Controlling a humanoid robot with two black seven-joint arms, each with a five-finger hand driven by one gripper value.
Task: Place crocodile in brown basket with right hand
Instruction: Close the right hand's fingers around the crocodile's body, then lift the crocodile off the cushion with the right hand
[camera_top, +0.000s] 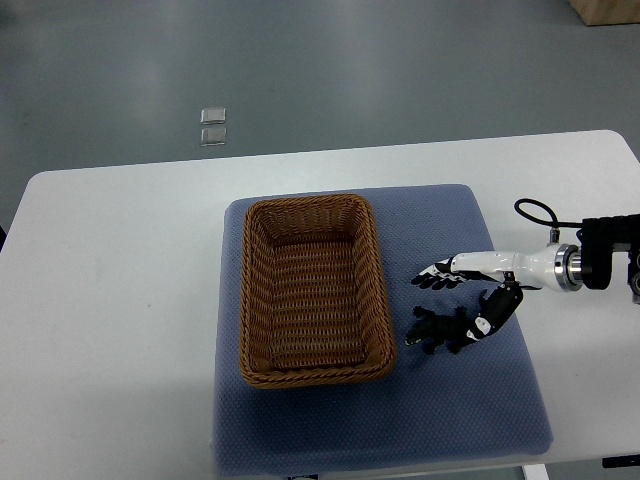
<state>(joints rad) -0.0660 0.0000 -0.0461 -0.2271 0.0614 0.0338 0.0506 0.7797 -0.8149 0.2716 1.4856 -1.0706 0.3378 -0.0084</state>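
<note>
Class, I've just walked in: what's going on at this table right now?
The robot's right hand reaches in from the right, right at a small dark crocodile. The crocodile lies on the blue mat, just right of the brown basket. The basket is empty, so the crocodile has not gone in yet. The hand does not grip it yet.

One view only is supplied. The surface (120, 280) is looked down upon steeply from the robot's side, at moderate range; floor (350, 70) is seen beyond its far edge.
</note>
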